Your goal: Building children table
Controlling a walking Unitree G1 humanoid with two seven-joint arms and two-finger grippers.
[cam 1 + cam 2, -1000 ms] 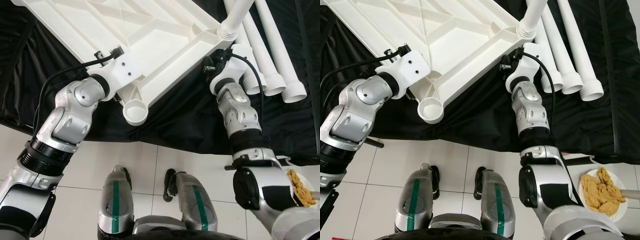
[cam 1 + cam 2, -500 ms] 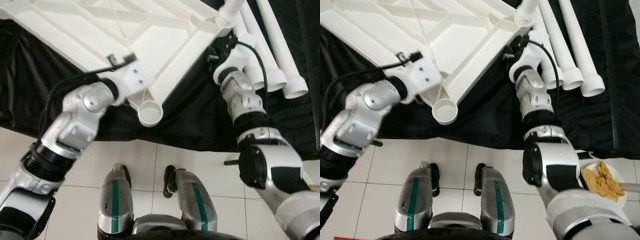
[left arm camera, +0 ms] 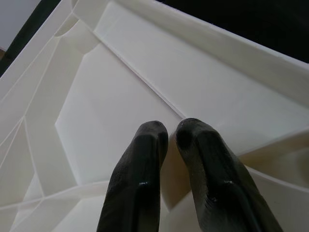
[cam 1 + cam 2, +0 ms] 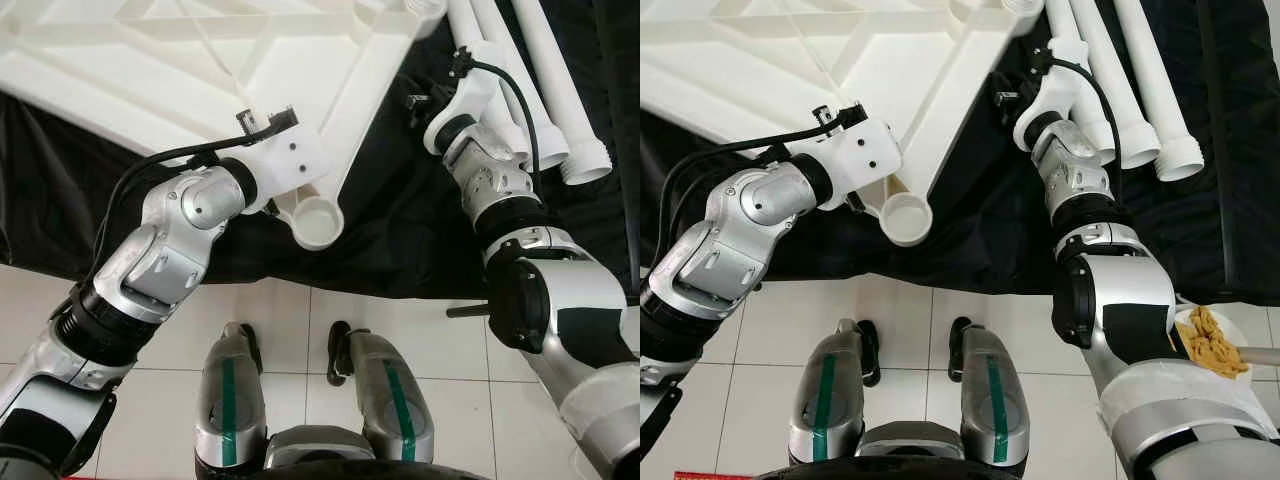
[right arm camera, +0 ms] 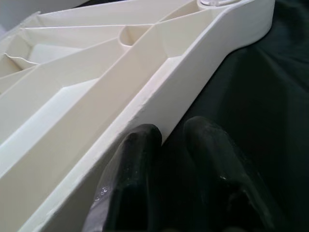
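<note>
Swinging counterclockwise across the black cloth (image 4: 400,230), the white tabletop (image 4: 200,60) now lies with its ribbed underside up and its long near edge running closer to level, where a second ago that edge slanted steeply. Its round leg socket (image 4: 318,218) has shifted toward the robot's right and now sits just beside the left gripper (image 3: 166,140), which is pinched on a thin rib of the tabletop, the two black fingers nearly touching. The right gripper (image 5: 166,140) rests at the tabletop's side rail, one finger against the wall and the other on the cloth; whether it truly grips the rail I cannot tell.

My reading is that the robot is turning the tabletop to bring an empty socket within reach (a leg already seems seated in the far corner socket, though that is cropped). The loose white legs (image 4: 545,90) lie side by side just right of the tabletop, threaded ends pointing toward the robot, long axes running away from it.
</note>
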